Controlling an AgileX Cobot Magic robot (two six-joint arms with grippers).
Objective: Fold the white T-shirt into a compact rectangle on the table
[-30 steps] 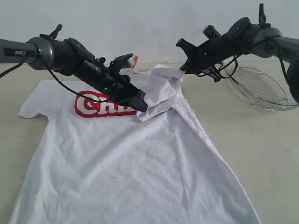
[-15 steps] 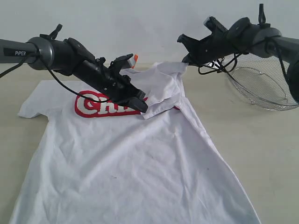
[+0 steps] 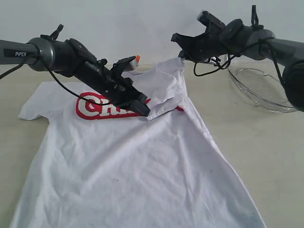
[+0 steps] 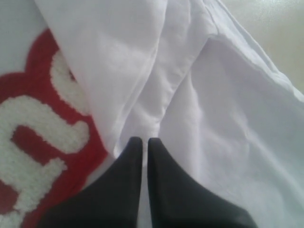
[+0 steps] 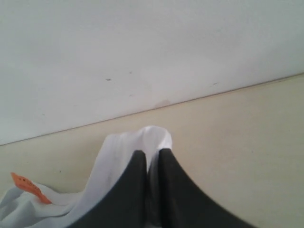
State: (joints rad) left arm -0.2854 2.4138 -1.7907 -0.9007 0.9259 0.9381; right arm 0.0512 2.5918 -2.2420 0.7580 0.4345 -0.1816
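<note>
White T-shirt (image 3: pixel 133 166) spread on table (image 3: pixel 266 142), left gripper (image 3: pixel 142 108) pinched shut on folded-in sleeve (image 3: pixel 164 92), right gripper (image 3: pixel 182 56) clamped on raised shoulder edge (image 3: pixel 176 67).

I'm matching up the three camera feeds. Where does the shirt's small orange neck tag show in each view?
Exterior view: the orange neck tag sits upper middle in the picture, at the collar of the white T-shirt.
Left wrist view: not in it.
Right wrist view: the orange neck tag is in the picture's lower left corner, on bunched cloth.
Shared landmark: the white T-shirt's fabric, seen in all three views.
</note>
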